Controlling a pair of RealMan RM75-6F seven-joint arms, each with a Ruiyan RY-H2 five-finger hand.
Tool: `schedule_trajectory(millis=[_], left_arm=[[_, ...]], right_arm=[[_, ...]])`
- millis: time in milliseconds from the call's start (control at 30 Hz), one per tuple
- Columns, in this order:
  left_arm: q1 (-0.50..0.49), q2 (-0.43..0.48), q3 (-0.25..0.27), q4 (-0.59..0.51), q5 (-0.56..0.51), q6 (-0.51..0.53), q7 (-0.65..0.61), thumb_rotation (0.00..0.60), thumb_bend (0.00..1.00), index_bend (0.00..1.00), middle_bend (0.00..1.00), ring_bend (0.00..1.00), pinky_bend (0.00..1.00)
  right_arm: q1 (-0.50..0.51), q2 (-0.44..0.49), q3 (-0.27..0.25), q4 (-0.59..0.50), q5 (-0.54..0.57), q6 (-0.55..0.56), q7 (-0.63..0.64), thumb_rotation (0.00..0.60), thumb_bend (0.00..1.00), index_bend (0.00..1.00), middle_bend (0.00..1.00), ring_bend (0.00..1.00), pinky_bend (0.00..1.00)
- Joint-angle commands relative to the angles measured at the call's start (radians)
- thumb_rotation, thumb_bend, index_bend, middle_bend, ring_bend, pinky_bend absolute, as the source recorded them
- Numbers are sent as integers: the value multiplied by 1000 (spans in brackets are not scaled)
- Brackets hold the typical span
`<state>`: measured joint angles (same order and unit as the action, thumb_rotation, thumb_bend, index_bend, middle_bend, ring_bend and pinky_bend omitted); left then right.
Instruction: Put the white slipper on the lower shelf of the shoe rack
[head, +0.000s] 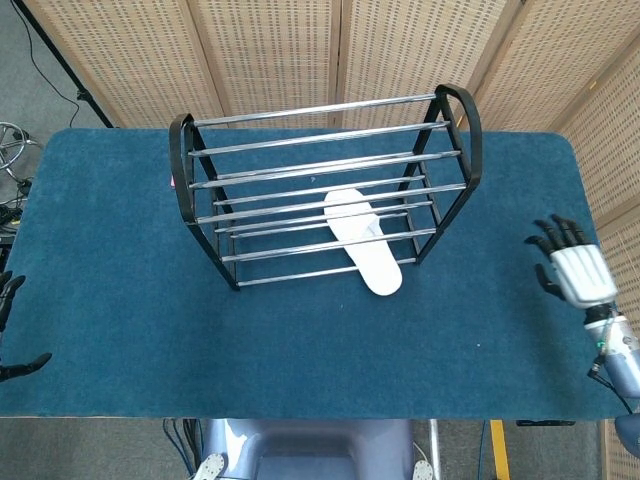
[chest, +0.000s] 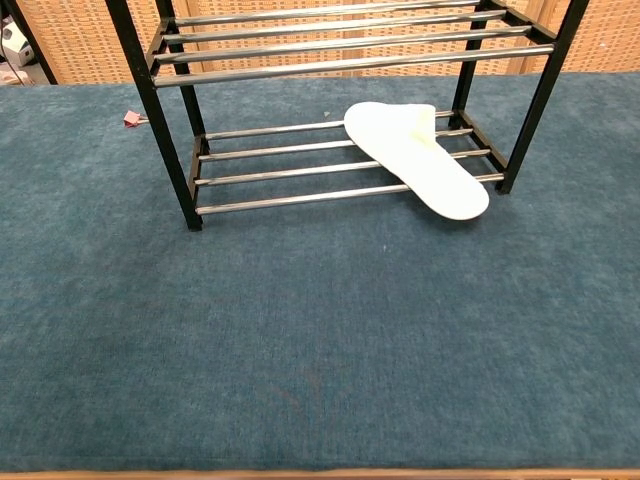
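Note:
The white slipper (head: 363, 241) (chest: 414, 155) lies slantwise on the lower bars of the black and chrome shoe rack (head: 325, 190) (chest: 340, 120), its heel end sticking out past the front bar toward the right. My right hand (head: 570, 268) hovers at the table's right edge, far from the slipper, fingers spread and holding nothing. My left hand (head: 8, 330) shows only as dark fingertips at the far left edge of the head view, apart and empty. Neither hand appears in the chest view.
The rack stands on a blue carpeted table (head: 120, 260). A small pink object (chest: 131, 118) lies on the cloth behind the rack's left leg. Woven screens close off the back.

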<state>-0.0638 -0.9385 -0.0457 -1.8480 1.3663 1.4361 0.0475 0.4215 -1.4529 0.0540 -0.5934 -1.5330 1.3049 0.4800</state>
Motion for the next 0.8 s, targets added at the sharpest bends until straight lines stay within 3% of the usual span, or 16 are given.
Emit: schedule_trajectory(millis=[33,100,167,200,267,533,667,800], left_arm=[[3,-9,4,3,18,14,18,600,0,0,0,0,0],[7,-9,10,6,33,21,17,600,0,0,0,0,0],[13,-8,17,11,49,27,11,600,0,0,0,0,0],[15,-8,19,13,56,30,8,600,0,0,0,0,0],[19,-6,25,19,69,35,0,600,0,0,0,0,0],[33,2,36,36,100,57,-33,600,0,0,0,0,0],[42,6,40,42,120,72,-52,600,0,0,0,0,0],[44,8,45,44,129,72,-58,600,0,0,0,0,0]], right_arm=[[-102,72,70,-189,96,67,-50,600,467,75,2,0,1],[-130,116,76,-309,109,97,-130,600,178,9,0,0,0],[-164,166,79,-463,119,143,-225,600,22,0,0,0,0],[-178,189,78,-533,119,160,-259,600,0,0,0,0,0],[-207,240,71,-685,113,199,-333,600,0,0,0,0,0],[-307,348,4,-1028,59,296,-516,600,0,0,0,0,0],[-346,368,-32,-1104,11,329,-567,600,0,0,0,0,0],[-361,357,-43,-1102,-29,348,-595,600,0,0,0,0,0]])
